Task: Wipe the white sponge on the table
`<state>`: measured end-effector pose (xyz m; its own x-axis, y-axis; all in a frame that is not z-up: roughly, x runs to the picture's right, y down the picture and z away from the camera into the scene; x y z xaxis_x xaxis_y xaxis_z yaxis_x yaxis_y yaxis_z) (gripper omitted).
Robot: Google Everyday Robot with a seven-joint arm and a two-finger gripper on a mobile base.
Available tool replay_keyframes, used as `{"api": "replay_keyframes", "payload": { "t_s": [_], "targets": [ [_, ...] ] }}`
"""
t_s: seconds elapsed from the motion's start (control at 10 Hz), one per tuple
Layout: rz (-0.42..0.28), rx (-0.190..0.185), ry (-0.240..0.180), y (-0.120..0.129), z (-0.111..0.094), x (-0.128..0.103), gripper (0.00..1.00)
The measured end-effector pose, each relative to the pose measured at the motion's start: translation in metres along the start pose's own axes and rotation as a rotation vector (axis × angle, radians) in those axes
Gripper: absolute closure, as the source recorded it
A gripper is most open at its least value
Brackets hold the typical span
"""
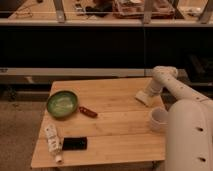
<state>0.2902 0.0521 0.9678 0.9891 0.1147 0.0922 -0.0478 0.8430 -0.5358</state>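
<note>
The white sponge (141, 98) is held over the light wooden table (115, 130), near its right edge at the back. My gripper (148, 93) comes down from the white arm's elbow (165, 75) and holds the sponge between its fingers, hiding part of it. The gripper's tip merges with the sponge in the camera view.
A white cup (159, 119) stands at the right edge, just in front of the sponge. A green bowl (62, 103) sits at the left, a small red object (88, 111) beside it. A white tube (52, 142) and a black phone (75, 144) lie front left. Dark shelving stands behind.
</note>
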Motion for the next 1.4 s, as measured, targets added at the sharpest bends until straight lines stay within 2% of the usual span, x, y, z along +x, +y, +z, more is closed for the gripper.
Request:
{"api": "replay_keyframes", "payload": {
  "t_s": [0.2,0.4,0.5,0.7,0.9,1.1,1.2,1.4],
  "targets": [
    [0.007,0.016,-0.010,-0.019,0.001,-0.010,0.50],
    [-0.018,0.016,-0.015,-0.031,0.005,-0.029,0.50],
    [-0.047,0.008,-0.024,-0.034,0.010,-0.047,0.50],
    [-0.100,-0.006,-0.053,-0.031,0.009,-0.074,0.50],
    [-0.175,-0.004,-0.086,-0.022,-0.002,-0.100,0.50],
    [-0.224,0.004,-0.096,-0.011,-0.014,-0.107,0.50],
    [-0.247,0.003,-0.092,-0.001,-0.020,-0.103,0.50],
    [-0.274,-0.021,-0.067,0.028,-0.023,-0.085,0.50]
  ]
}}
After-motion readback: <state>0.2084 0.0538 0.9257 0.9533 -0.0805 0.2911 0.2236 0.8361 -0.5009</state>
